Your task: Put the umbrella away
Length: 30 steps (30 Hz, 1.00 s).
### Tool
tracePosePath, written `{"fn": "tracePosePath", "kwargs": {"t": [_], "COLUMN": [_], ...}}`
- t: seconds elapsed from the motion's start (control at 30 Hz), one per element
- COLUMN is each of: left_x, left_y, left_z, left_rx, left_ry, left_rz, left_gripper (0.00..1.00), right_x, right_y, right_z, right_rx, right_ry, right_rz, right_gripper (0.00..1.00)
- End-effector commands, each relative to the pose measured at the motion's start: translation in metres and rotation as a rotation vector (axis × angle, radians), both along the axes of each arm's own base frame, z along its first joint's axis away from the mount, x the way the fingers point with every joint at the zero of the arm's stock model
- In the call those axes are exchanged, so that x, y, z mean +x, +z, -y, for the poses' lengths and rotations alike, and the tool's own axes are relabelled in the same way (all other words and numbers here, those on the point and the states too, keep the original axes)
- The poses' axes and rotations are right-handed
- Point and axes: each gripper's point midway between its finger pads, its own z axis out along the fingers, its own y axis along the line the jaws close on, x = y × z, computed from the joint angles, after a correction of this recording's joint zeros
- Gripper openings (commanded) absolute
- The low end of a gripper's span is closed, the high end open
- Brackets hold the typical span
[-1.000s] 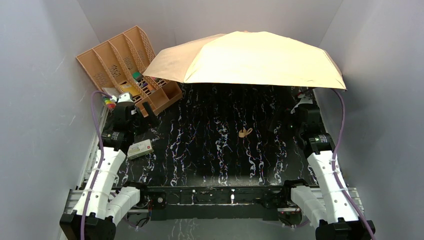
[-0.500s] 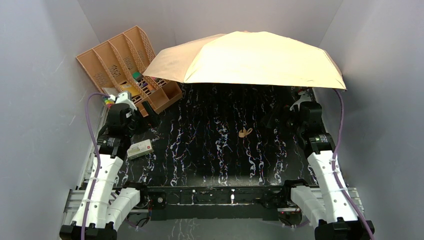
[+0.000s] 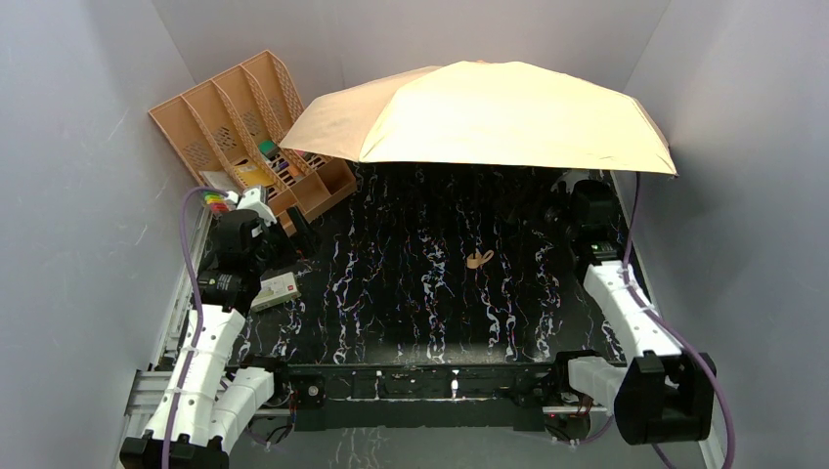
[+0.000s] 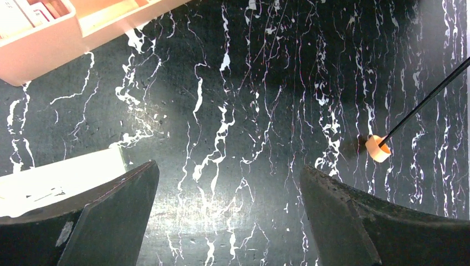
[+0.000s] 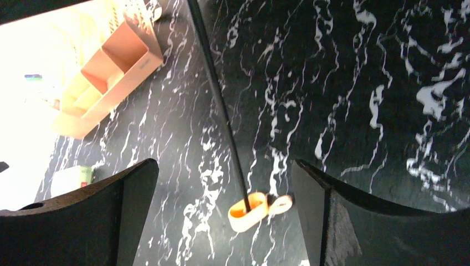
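Right gripper, jaws wide and empty, has swung toward the open pale tan fabric umbrella at upper centre; left gripper, also spread and empty, has edged right; left wrist view: short tan handle at right, well apart; right wrist view: handle framed low centre, so grasping seems next.

From above, the open canopy of the umbrella hides the top of its own shaft and the far strip of my counter. The bits inside the file tray are too small to name. My left wrist view cuts off that tray and the white box at its edges. Glare washes out the upper left of my right wrist view.
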Motion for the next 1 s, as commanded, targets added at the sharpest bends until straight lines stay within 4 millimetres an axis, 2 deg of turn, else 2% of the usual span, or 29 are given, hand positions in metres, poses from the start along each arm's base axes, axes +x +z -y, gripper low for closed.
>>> {"fn": "tracePosePath", "kwargs": {"t": [0.0, 0.1, 0.3, 0.6, 0.73, 0.83, 0.97], "left_x": [0.000, 0.002, 0.001, -0.002, -0.003, -0.004, -0.005], "left_y": [0.005, 0.002, -0.001, 0.002, 0.003, 0.006, 0.006], "left_z": [0.005, 0.002, -0.007, -0.007, -0.003, -0.003, -0.005], "left_rx": [-0.015, -0.016, 0.009, 0.007, -0.002, -0.002, 0.001], "left_ry": [-0.036, -0.010, 0.037, 0.031, 0.011, 0.007, 0.019], "left_rz": [0.042, 0.036, 0.021, 0.056, 0.069, 0.084, 0.090], "left_gripper": [0.98, 0.98, 0.98, 0.98, 0.98, 0.98, 0.98], "right_x": [0.047, 0.072, 0.117, 0.163, 0.183, 0.198, 0.215], "right_y": [0.059, 0.056, 0.067, 0.085, 0.086, 0.081, 0.082], "right_z": [-0.001, -0.005, -0.020, -0.064, -0.078, -0.084, -0.094], "right_rx": [0.014, 0.015, 0.014, 0.068, 0.076, 0.074, 0.076], "right_ry": [-0.021, -0.017, 0.036, 0.124, 0.142, 0.148, 0.183], "right_rz": [0.244, 0.240, 0.289, 0.386, 0.388, 0.376, 0.372], "right_gripper": [0.99, 0.98, 0.97, 0.95, 0.94, 0.90, 0.78]}}
